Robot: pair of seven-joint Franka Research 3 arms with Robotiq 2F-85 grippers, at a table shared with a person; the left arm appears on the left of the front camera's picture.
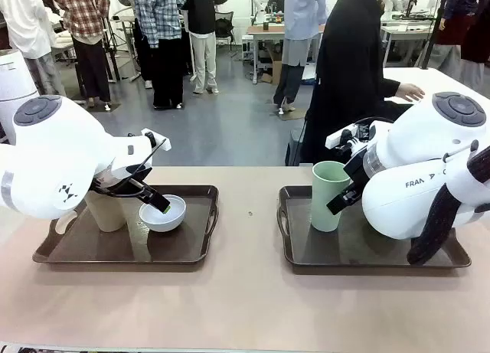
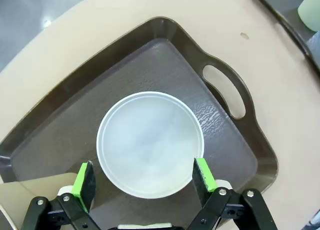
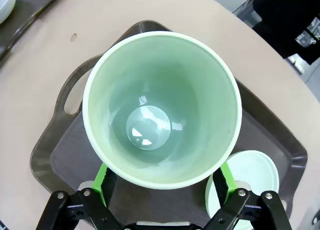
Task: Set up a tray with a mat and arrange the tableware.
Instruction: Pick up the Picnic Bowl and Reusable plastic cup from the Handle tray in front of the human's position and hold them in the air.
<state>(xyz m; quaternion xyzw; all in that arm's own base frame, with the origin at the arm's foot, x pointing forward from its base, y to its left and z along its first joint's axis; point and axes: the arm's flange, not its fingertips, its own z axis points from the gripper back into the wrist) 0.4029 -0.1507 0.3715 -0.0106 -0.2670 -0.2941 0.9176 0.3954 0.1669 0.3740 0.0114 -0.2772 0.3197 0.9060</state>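
1. Both pairs of jaws stand wide open, and neither one grips anything.
2. Fingers of the left gripper [image 2: 144,169] stand one on each side of the white bowl [image 2: 150,142], close to its rim. This bowl sits upright on the left tray [image 2: 165,23].
3. On the same tray, the tan cup [image 1: 106,211] stands upright just behind the left arm.
4. Fingers of the right gripper [image 3: 164,185] stand on both sides of the pale green cup [image 3: 160,105]. Its wide rim hides the pads, so I cannot tell if they touch it.
5. The pale green cup stands upright on the right tray [image 3: 55,155], with the pale green bowl [image 3: 252,177] just beside it.
6. Black letters "FRAN" [image 1: 417,183] can be read on the white shell of the right arm; the rest is hidden.
7. Both trays lie apart on the beige table [image 1: 245,307].
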